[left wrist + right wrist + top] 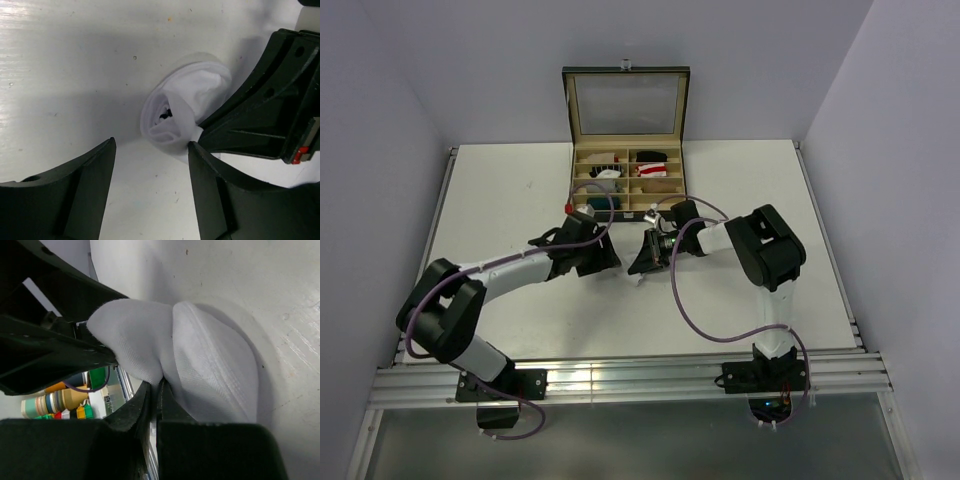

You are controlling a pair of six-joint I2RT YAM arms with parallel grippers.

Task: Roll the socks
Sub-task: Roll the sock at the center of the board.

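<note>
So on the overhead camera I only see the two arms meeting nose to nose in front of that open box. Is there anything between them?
Observer: Yes, a white sock, bunched into a loose roll, lying on the table.
Visitor: Is either arm holding it?
Observer: On the right arm the jaws are shut on a fold at the sock's edge. Its wrist view shows the cloth pinched between them.
Visitor: And the other one?
Observer: On the left arm the jaws stand open with nothing between them. The roll sits just ahead of their tips.
</note>
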